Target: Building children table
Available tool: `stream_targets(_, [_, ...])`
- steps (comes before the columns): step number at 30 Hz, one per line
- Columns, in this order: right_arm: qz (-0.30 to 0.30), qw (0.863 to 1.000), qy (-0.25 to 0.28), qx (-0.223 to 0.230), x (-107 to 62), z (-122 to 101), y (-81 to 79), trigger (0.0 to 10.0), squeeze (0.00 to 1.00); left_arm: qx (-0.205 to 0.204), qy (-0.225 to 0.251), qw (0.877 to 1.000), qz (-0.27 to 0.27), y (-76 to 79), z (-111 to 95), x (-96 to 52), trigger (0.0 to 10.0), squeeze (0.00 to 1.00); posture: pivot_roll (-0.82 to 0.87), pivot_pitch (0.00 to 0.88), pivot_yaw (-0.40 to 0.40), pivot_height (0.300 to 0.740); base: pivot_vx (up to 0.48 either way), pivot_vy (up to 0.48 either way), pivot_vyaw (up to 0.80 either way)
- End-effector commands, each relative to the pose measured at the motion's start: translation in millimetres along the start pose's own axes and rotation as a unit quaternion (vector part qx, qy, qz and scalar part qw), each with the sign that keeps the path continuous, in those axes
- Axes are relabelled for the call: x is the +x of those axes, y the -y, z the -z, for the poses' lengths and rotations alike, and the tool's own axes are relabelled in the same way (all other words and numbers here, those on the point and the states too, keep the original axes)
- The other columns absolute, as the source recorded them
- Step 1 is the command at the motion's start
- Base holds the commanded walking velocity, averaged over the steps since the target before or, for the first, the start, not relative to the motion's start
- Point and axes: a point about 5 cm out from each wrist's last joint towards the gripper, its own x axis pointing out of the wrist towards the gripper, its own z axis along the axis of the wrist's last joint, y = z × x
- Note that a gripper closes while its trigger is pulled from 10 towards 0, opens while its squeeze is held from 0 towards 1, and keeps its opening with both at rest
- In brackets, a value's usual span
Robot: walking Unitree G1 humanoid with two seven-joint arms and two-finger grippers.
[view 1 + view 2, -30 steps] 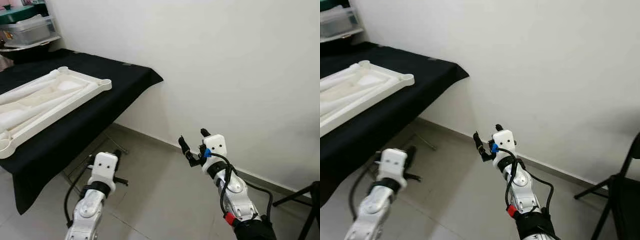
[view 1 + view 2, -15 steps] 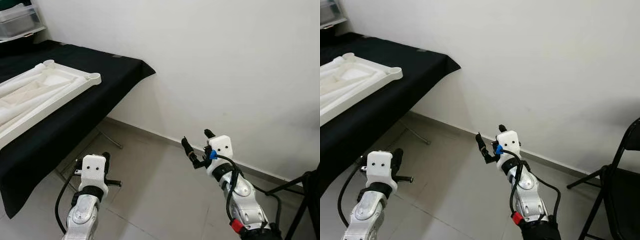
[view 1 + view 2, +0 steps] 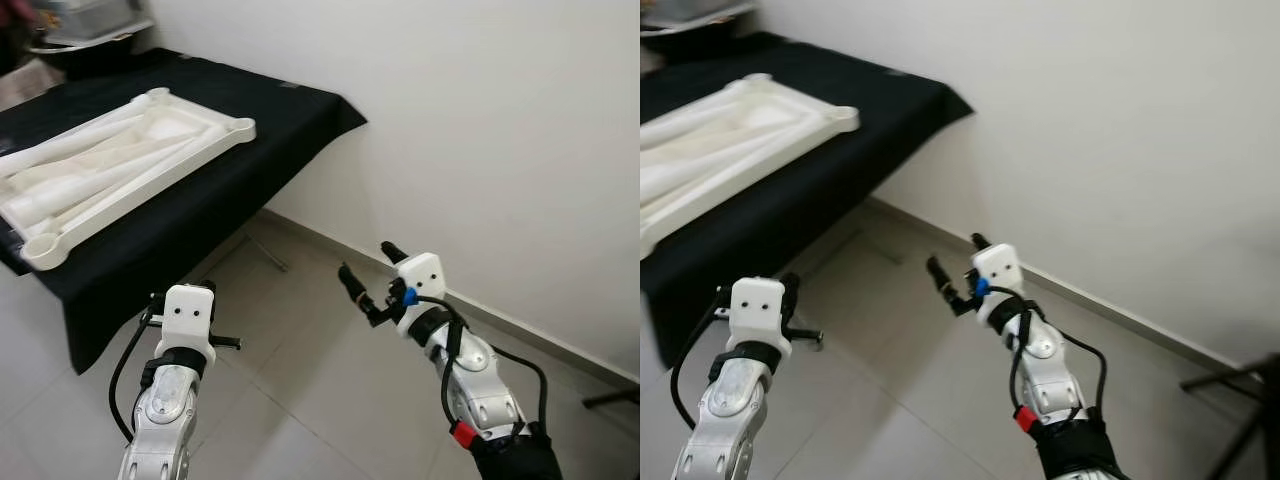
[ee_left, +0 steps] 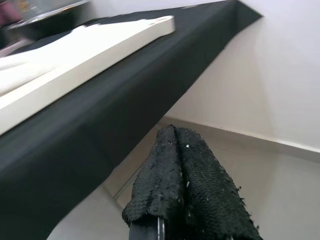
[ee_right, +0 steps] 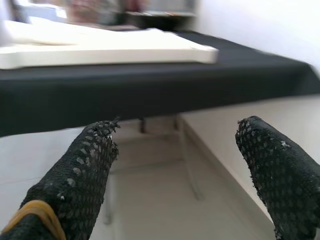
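Note:
A white plastic children's table top (image 3: 120, 175) lies upside down on a black-clothed table (image 3: 270, 130) at the left, with long white parts resting inside it. Both arms are held low over the tiled floor, well short of that table. My left gripper (image 4: 175, 131) is shut with nothing in it; its fingers are pressed together and point toward the cloth's hanging edge. My right gripper (image 3: 365, 260) stands open and empty over the floor near the wall, its two fingertips (image 5: 100, 135) wide apart and facing the black table (image 5: 150, 90).
A white wall runs behind, with a skirting strip along the floor. Thin metal legs (image 3: 268, 256) show under the black table. Clear storage boxes (image 3: 95, 12) sit at the far left back. A dark chair leg (image 3: 1230, 375) stands at the right.
The whole view has swung, so the black table and white top now sit further right and higher. Both arms hold much the same pose; left stays shut, right stays open.

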Motion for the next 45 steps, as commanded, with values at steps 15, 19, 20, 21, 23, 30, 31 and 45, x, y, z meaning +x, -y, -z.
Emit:
stream_targets(15, [-0.018,1.0,0.009,-0.003,1.1,-1,-3.6,10.0,0.0,-0.042,-0.003,0.996,0.075,13.7,1,-6.9,10.0,0.0,-0.03,0.095,0.032,0.74,0.0,0.0,0.8])
stream_targets(19, [-0.022,1.0,0.01,-0.003,1.5,-1,-3.8,10.0,0.0,-0.054,-0.01,0.996,0.075,12.5,2,-5.9,10.0,0.0,-0.03,0.095,0.032,0.74,0.0,0.0,0.8])
stream_targets(20, [-0.022,1.0,0.01,-0.003,1.5,-1,-3.8,10.0,0.0,-0.054,-0.01,0.996,0.075,12.5,2,-5.9,10.0,0.0,-0.03,0.095,0.032,0.74,0.0,0.0,0.8])
stream_targets(21, [-0.023,1.0,0.01,-0.003,1.5,-1,-4.1,10.0,0.0,-0.054,-0.011,0.996,0.077,12.2,2,-5.8,10.0,0.0,-0.03,0.094,0.032,0.74,0.0,0.0,0.8])
stream_targets(23, [-0.024,1.0,0.009,-0.002,2.1,0,-4.4,10.0,0.0,-0.049,-0.013,0.995,0.083,12.5,3,-4.9,10.0,0.0,-0.03,0.091,0.03,0.74,0.0,0.0,0.8])
stream_targets(30, [-0.024,1.0,0.006,0.004,2.7,1,-3.5,10.0,0.0,-0.043,-0.017,0.995,0.087,13.1,4,-3.7,10.0,0.0,-0.03,0.084,0.028,0.74,0.0,0.0,0.78])
stream_targets(31, [-0.024,1.0,0.006,0.004,2.7,1,-3.5,10.0,0.0,-0.043,-0.017,0.995,0.087,13.1,4,-3.7,10.0,0.0,-0.03,0.084,0.028,0.74,0.0,0.0,0.66])
stream_targets(45, [-0.018,1.0,-0.014,0.013,4.5,6,-0.6,10.0,0.0,-0.07,-0.033,0.995,0.071,11.1,8,-3.1,10.0,0.0,-0.03,0.071,0.023,0.74,0.153,0.0,0.0])
